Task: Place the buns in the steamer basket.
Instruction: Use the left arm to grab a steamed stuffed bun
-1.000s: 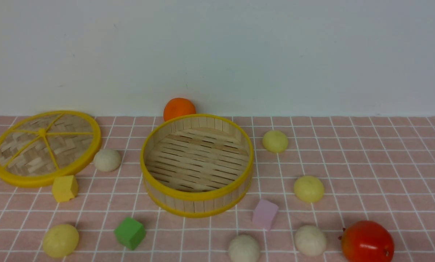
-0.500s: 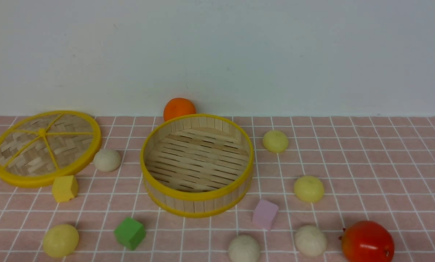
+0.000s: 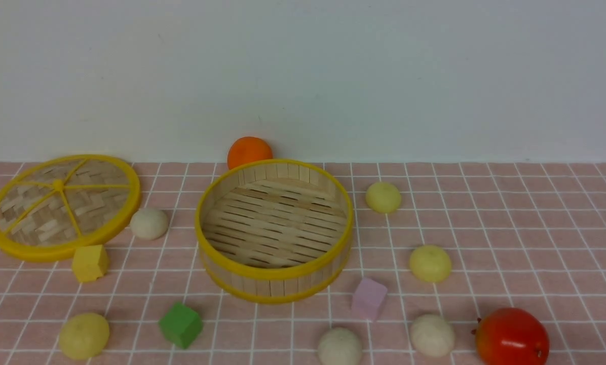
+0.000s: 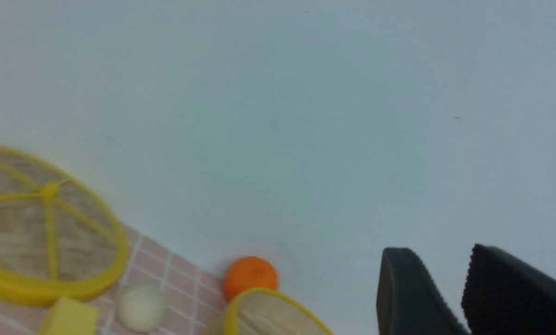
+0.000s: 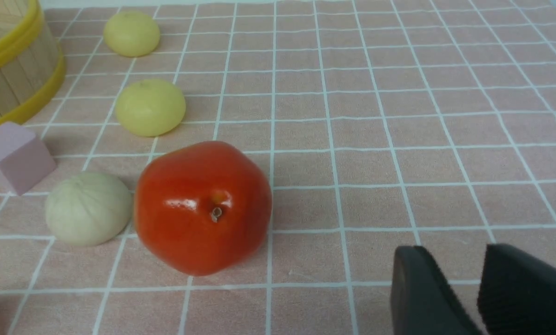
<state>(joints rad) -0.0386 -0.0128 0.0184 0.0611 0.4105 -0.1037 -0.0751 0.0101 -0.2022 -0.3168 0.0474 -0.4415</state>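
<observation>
While six buns (image 3: 430, 263) are lying scattered outside basket (image 3: 275, 284), left gripper (image 4: 438, 253) and right gripper (image 5: 452, 251) are hovering, jaws part open, gripping nothing. Basket sitting ahead of left jaws; three buns ahead of right jaws.

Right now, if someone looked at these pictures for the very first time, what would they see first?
Probably the steamer basket, big, round and yellow-rimmed, standing empty in the middle of the pink checked cloth. Next comes the shiny red fruit at the near right corner, and then the woven lid with yellow spokes over on the left.
</observation>
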